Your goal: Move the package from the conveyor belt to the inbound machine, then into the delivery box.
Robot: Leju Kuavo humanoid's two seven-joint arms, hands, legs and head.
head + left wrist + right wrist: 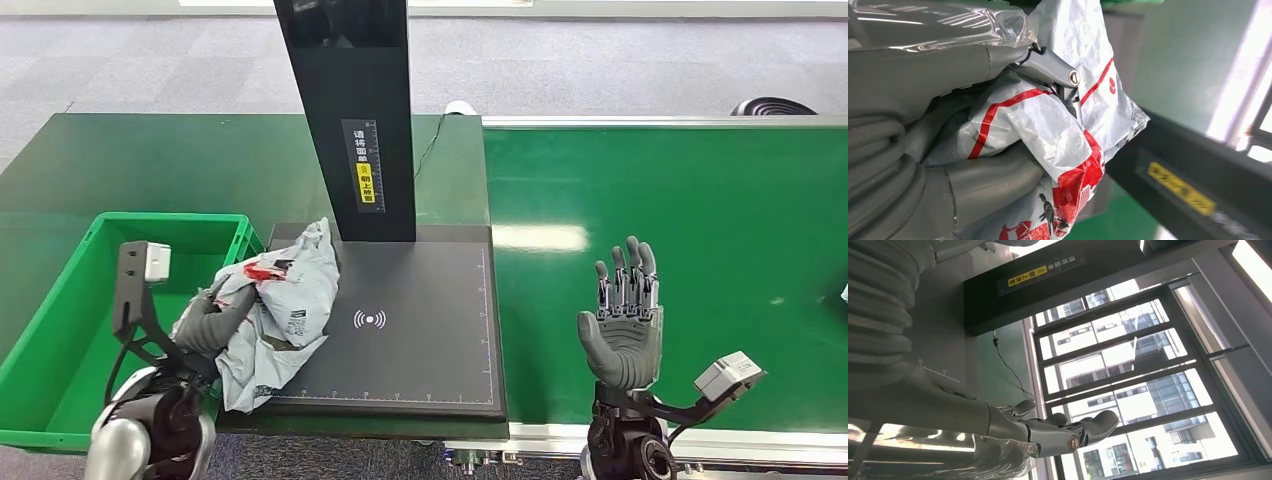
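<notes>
Head view shows the left hand gripping the package, a crinkly grey bag with red marks. The bag lies over the left edge of the black inbound machine, right beside the green delivery box. In the left wrist view the fingers squeeze the bag tight. The right hand is held up over the green conveyor belt, fingers straight and apart, holding nothing.
</notes>
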